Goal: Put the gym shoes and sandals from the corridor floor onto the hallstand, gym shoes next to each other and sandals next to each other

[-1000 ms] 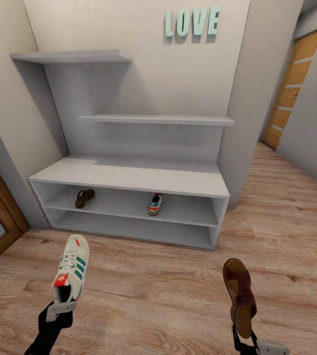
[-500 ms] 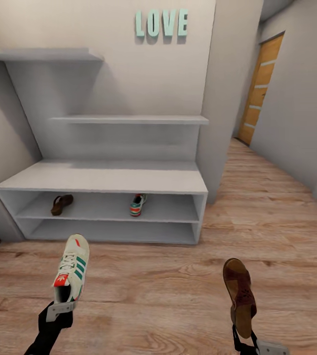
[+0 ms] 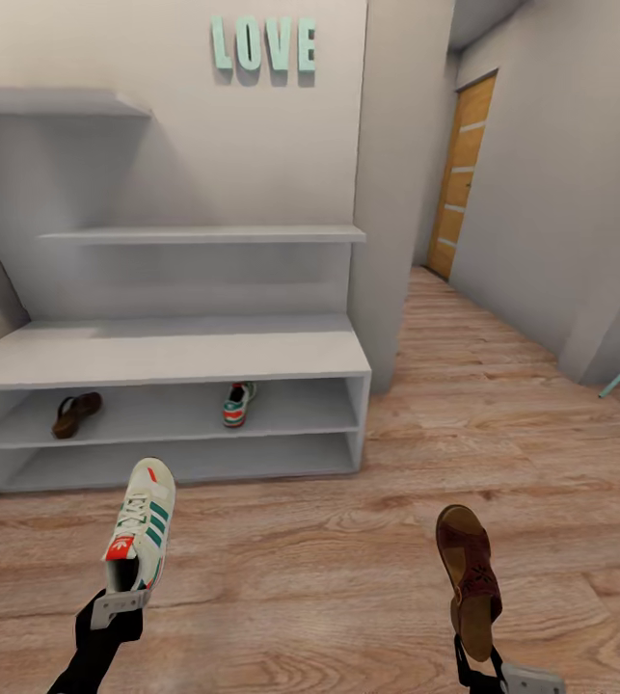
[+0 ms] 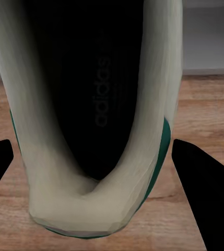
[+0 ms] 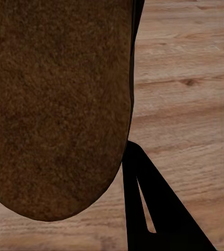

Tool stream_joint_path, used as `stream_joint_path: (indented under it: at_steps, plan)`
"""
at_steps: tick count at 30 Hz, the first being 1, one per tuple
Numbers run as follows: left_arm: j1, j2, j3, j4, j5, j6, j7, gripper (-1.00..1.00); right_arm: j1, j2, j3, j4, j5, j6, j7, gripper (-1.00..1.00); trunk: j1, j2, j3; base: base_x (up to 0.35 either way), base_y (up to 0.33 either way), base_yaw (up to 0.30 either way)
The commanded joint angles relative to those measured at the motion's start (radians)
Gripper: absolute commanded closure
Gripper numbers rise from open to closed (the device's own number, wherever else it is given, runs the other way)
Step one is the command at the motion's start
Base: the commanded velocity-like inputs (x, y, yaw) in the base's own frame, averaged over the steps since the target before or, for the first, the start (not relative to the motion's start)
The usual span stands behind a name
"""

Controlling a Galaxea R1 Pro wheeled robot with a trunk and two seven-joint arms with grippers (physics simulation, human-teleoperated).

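I'm holding a white gym shoe point(image 3: 139, 525) by its heel in my left gripper point(image 3: 117, 605), jaws clamped on it, and a brown leather sandal point(image 3: 469, 576) in my right gripper point(image 3: 475, 665), clamped likewise. Smooth wood-grain floor point(image 3: 348, 549) is lying open toward the grey hallstand point(image 3: 165, 352), far left, where another sandal point(image 3: 75, 413) and sneaker point(image 3: 238, 403) are sitting on its upper shelf row.

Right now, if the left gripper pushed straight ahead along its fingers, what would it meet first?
Probably the hallstand; the left gripper, shut on a gym shoe, points toward its lower shelves, bare floor between. Depth is unclear.
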Motion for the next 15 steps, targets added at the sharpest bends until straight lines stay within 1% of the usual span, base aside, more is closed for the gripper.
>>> stream_joint_path:
  at_steps: [1, 15]
  plan:
    - [-0.001, -0.001, 0.009, 0.000, -0.010, -0.004, -0.008, 1.00, -0.001, 0.001, -0.008, 0.000, 0.002, -0.002, 0.010, 1.00, 0.000, 0.000, -0.001, 0.000, 0.000, -0.079]
    - [-0.001, 0.000, 0.009, -0.001, -0.009, -0.004, -0.007, 1.00, -0.001, 0.006, -0.007, -0.004, 0.002, -0.002, 0.011, 1.00, 0.000, 0.000, -0.001, 0.009, -0.010, -0.014]
